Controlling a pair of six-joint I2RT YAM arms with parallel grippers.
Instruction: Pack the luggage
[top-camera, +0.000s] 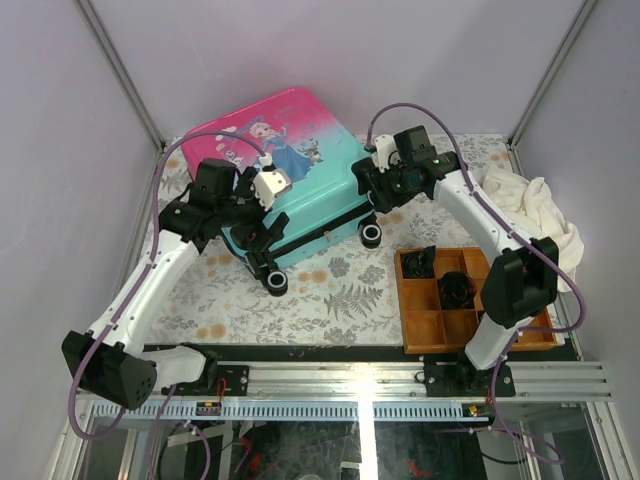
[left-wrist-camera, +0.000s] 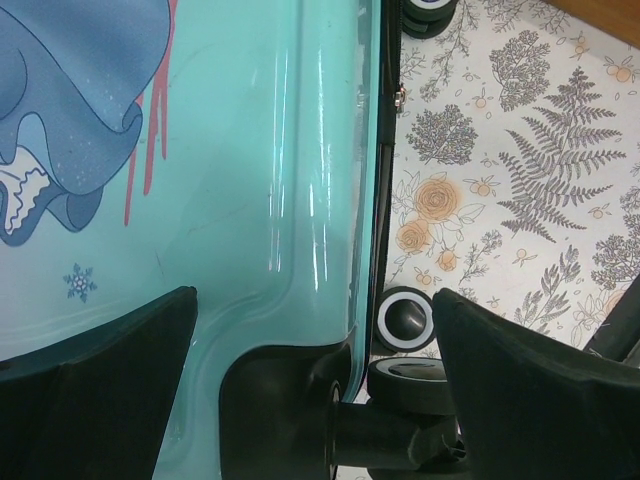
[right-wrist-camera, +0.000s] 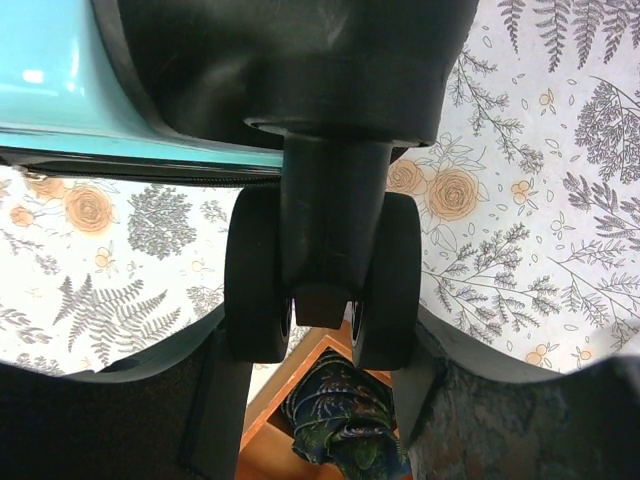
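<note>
Luggage (top-camera: 300, 190) lies flat on the floral tabletop (top-camera: 340, 290), shell shut, printed side up. It sits at the far centre, between the two arms. Its long axis runs from the wheel end, nearest the bases, away to the pink end and leans left. You have nothing packed yet, and the lid must come open first.

Key relation: the wheel end faces you, with one arm at each of its corners. Both are about equally near.

Right gripper (top-camera: 372, 210) reaches in from the right over the teal corner. Its wrist view shows the right twin wheel (right-wrist-camera: 258, 280) centred between the half-closed fingers. You cannot tell whether the pads press on it or only bracket it.

Left gripper (top-camera: 258, 238) comes in from the left with the elbow low and the wrist bent over the shell. Its jaws are spread wide and hold nothing. They straddle the near-left corner, with the left wheel (left-wrist-camera: 405, 320) just inside the right finger.

Judgement: whichever way you go next, any pull at the wheel end will swing the case about its long axis. Steady the opposite corner first.

Off to the right are a wooden tray (top-camera: 405, 300) with dark items in it and a white cloth (top-camera: 530, 205) beyond it. Both stand apart from the case.
</note>
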